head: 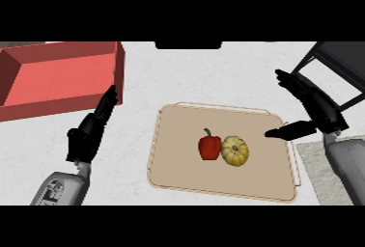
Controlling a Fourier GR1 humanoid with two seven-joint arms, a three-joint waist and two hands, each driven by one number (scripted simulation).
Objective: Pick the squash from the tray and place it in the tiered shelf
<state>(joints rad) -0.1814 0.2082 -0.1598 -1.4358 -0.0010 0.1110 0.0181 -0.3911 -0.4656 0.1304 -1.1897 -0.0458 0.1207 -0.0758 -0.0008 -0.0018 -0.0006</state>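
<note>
Lying near the middle of a flat beige tray (178,169) is the squash (235,150), a small round yellow fruit with deep ribs that run out from its centre. It touches a red bell pepper (209,147) on its left side; the pepper is smooth and glossy and has a short dark green stem at the top. The tray is a rectangle with rounded corners and a thin raised rim, and it rests on a white desk (214,72) with a fine speckled surface.

The right hand (317,113) is black and hangs over the right edge of the tray, with the fingers (291,79) straight and pointing away and the thumb stretched toward the squash. It holds nothing and does not touch the squash. Behind this hand stands the tiered shelf (342,62), made of thin dark bars and a dark flat board.

The left hand (89,132) is also black, with straight relaxed fingers, and it is empty, left of the tray. Beside it stands a red box (57,77) with angled smooth walls, open at the top.
</note>
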